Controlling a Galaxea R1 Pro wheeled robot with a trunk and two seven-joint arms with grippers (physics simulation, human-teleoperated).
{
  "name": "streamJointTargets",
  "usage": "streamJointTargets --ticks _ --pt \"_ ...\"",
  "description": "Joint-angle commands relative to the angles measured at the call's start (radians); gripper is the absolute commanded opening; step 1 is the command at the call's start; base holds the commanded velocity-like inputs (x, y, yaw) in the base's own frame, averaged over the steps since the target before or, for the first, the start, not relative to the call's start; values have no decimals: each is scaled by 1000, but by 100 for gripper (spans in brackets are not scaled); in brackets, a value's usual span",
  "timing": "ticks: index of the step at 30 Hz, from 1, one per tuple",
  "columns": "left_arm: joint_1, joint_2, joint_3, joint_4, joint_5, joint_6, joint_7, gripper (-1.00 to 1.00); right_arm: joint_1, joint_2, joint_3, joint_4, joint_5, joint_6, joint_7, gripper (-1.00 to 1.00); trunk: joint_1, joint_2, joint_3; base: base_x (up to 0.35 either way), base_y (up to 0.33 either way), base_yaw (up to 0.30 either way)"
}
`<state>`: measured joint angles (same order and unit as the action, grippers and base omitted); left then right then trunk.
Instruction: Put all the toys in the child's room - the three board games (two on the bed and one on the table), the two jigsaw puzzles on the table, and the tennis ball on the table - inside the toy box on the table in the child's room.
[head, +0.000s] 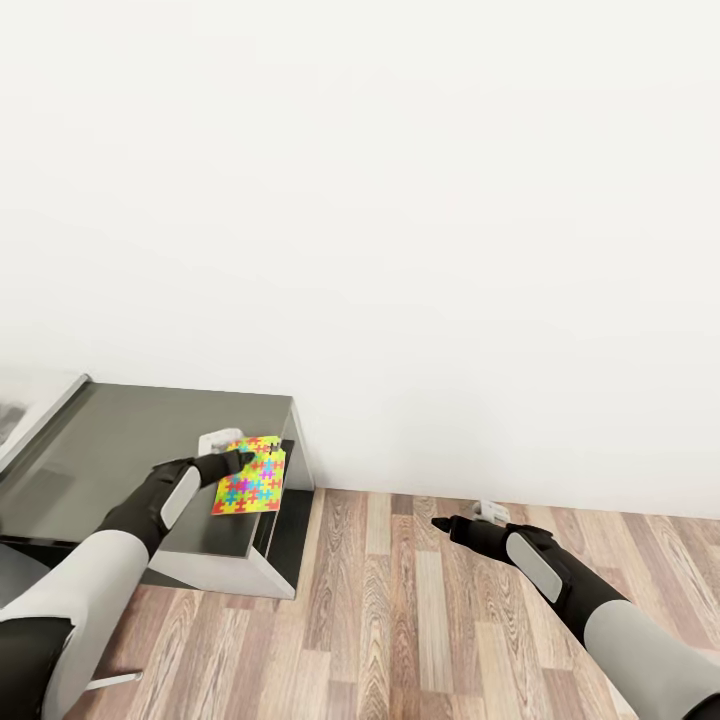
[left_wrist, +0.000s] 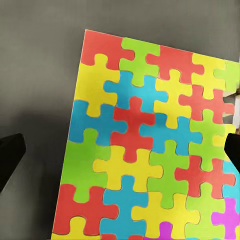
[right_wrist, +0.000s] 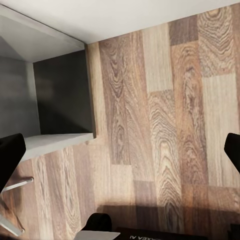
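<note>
1. Jigsaw puzzle (head: 250, 476) lies flat on the dark grey desk (head: 120, 450), at the desk's end nearest the open floor, close to that end edge.
2. Left gripper (head: 240, 462) hovers directly over the puzzle; in the left wrist view the board (left_wrist: 150, 150) lies between the two dark fingertips (left_wrist: 10, 160), which stand wide apart and hold nothing.
3. Puzzle is rectangular, its long axis roughly along the desk's end edge; it sits slightly skewed to the desk edges.
4. Right gripper (head: 445, 524) hangs over the wood-plank floor (head: 400, 620), well apart from the puzzle, spread and empty.
5. Left arm is clearly nearer; room beyond the desk end and above looks free, a white wall (head: 400, 200) stands behind.
</note>
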<state>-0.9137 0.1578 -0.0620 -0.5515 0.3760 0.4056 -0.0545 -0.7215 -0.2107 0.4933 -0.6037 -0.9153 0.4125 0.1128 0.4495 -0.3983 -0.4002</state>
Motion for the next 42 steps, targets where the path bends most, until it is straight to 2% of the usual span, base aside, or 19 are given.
streamJointTargets --ticks 1,7,10,14,17,19,24,30,36,42 --pt "-1 1 4 -2 4 4 1 100 -1 -1 4 -1 -2 2 1 100 1 -2 -2 0 0 0" --pt "-1 2 63 -4 4 8 0 100 -1 -1 4 -1 -2 2 1 100 1 -2 -2 0 0 0" --pt "-1 17 101 -9 5 13 -1 100 -1 -1 4 -1 -2 2 1 100 1 -2 -2 0 0 0" --pt "-1 41 123 -22 6 23 -11 100 -1 -1 4 -1 -2 2 1 100 1 -2 -2 0 0 0" --pt "-1 58 130 -29 6 54 -49 100 -1 -1 4 -1 -2 2 1 100 1 -2 -2 0 0 0" --pt "-1 69 137 -32 6 80 -95 100 -1 0 4 -1 -2 2 1 100 1 -2 -2 0 0 0" --pt "-1 80 154 -47 5 126 -164 100 -1 1 4 -1 -2 2 1 100 1 -2 -2 0 0 0" --pt "-1 112 178 -94 6 228 -232 100 -1 2 3 -1 -3 2 1 100 1 -2 -2 0 0 0" --pt "-1 139 213 -123 4 328 -369 100 -1 5 1 -1 -2 2 1 100 1 -2 -2 0 0 0" --pt "-1 173 219 -131 5 367 -414 100 -1 7 2 -1 -2 2 1 100 1 -2 -2 0 0 0"
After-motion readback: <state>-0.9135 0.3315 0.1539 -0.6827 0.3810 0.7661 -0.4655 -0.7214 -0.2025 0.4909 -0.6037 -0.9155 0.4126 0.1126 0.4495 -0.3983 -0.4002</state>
